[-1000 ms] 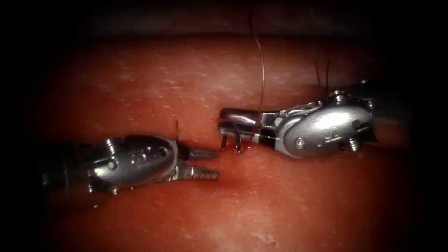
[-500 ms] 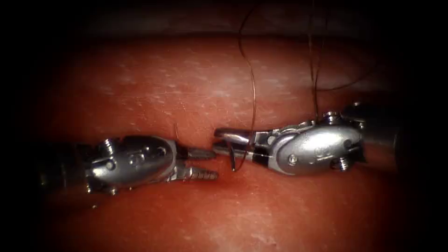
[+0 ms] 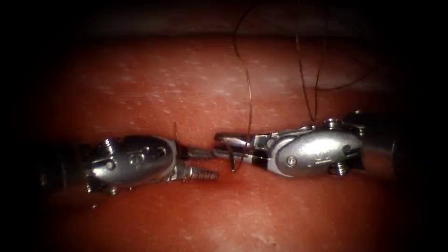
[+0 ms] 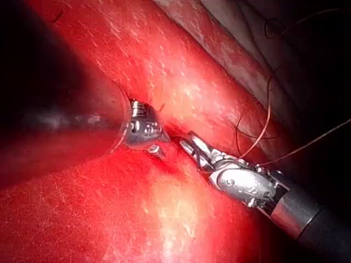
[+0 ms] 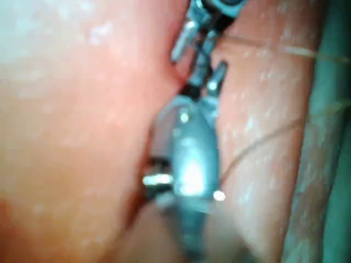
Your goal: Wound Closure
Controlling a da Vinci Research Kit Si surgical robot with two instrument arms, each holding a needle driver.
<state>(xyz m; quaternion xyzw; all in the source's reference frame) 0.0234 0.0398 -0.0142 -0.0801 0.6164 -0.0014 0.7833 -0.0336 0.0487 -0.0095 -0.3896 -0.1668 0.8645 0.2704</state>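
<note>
Your left tool [image 3: 203,163] lies on the tissue [image 3: 196,88] at the left of the endoscope view, jaws parted and empty, tips pointing right. Your right tool [image 3: 228,143] enters from the right, and its tips meet the upper left jaw tip to tip. The needle [image 3: 232,158] sits crosswise in your right jaws, one end hanging below them, just right of the lower left jaw. The thread [image 3: 248,98] rises from the right jaws toward the tissue's far edge; further loops lie behind the right tool's wrist.
</note>
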